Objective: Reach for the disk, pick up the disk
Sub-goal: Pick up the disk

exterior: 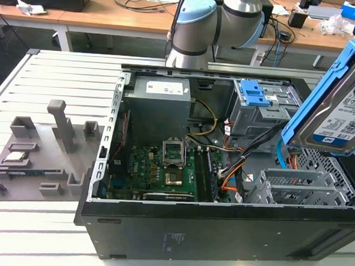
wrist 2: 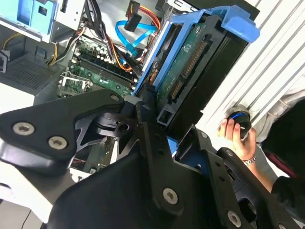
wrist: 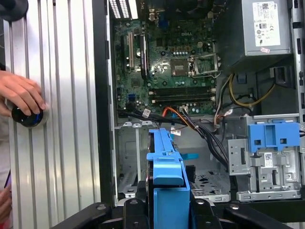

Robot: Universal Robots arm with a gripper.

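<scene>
One disk point(exterior: 341, 116), framed by its blue bracket point(exterior: 325, 88), hangs tilted in the air above the open computer case point(exterior: 219, 232), at the exterior view's right; it touches nothing in the case. In the second wrist view my fingers point(wrist 2: 147, 107) are closed on the disk point(wrist 2: 188, 67), pressing its flat faces from both sides, with the green circuit-board face turned toward the camera. In the first wrist view the bracket point(wrist: 167, 186) stands edge-on between my fingers, over the case's empty drive bay point(wrist: 131, 167). Inside the case: one motherboard point(exterior: 163, 168) with one open processor socket point(exterior: 175, 150), one grey power supply point(exterior: 161, 105), and one grey drive cage with a blue latch point(exterior: 255, 94). The case lies on a slatted metal counter point(exterior: 60, 77), which also carries one grey fixture point(exterior: 43, 155). One hand point(wrist: 21, 93) of a person rests on a round knob point(wrist: 27, 117) on the counter beside the case.
</scene>
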